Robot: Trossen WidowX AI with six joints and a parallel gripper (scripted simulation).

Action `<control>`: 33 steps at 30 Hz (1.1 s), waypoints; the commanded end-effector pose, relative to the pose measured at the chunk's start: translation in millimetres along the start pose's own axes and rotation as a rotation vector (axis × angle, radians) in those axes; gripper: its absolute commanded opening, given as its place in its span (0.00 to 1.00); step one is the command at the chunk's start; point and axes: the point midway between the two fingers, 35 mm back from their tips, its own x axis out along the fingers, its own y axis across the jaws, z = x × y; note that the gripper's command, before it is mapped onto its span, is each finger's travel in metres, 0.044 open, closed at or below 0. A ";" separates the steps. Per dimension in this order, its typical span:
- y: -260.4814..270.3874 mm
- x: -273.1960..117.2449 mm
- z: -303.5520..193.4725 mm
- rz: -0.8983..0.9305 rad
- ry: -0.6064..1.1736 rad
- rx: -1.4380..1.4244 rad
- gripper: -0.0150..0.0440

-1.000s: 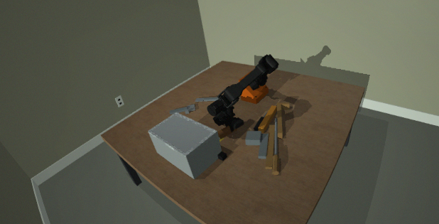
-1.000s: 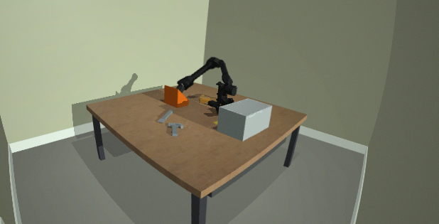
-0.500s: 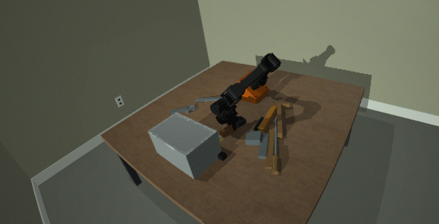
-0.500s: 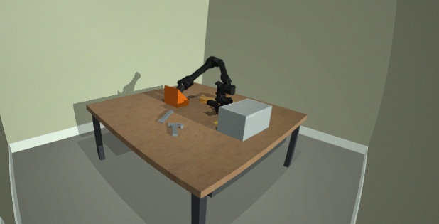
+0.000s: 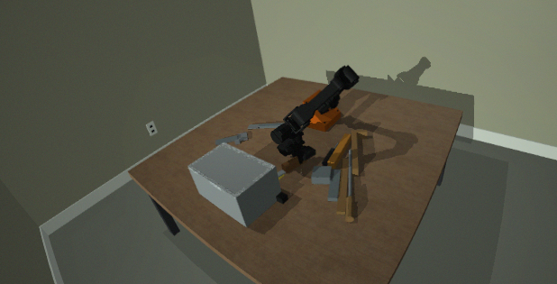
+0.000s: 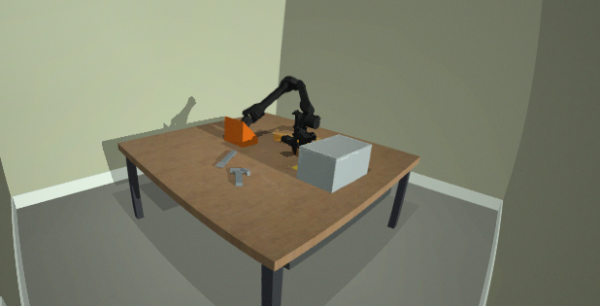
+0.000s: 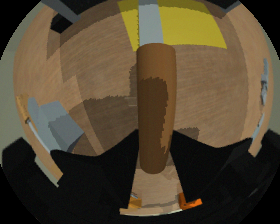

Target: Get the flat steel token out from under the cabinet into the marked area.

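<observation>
The grey cabinet [image 5: 232, 169] [image 6: 335, 162] stands closed-sided on the table [image 5: 297, 250] [image 6: 194, 182]. The yellow marked area [image 7: 193, 27] [image 6: 294, 167] lies beside it, mostly hidden in the top and exterior views. My gripper [image 7: 152, 132] [image 5: 303, 159] is shut on the brown handle [image 7: 156, 65] [image 5: 290, 165] of a tool, low over the table. The tool's flat grey shaft [image 7: 150, 22] runs from the handle over the yellow area towards the cabinet; its far end is out of sight. The token and the vent slots are not visible.
A small black block [image 5: 282, 197] sits at the cabinet's corner. A grey block [image 5: 321, 175], a grey bar [image 5: 333, 188] and several wooden-coloured pieces lie to one side. A grey T-shaped piece [image 6: 239, 176] and a grey strip [image 6: 226, 158] lie on the other side. An orange block [image 6: 236, 132] stands near the arm's base.
</observation>
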 end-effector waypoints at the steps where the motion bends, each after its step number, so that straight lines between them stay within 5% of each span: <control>1: -0.5 0.8 -5.3 -0.001 0.002 0.005 0.25; 33: 2.1 1.0 -42.6 -0.001 0.004 0.006 0.25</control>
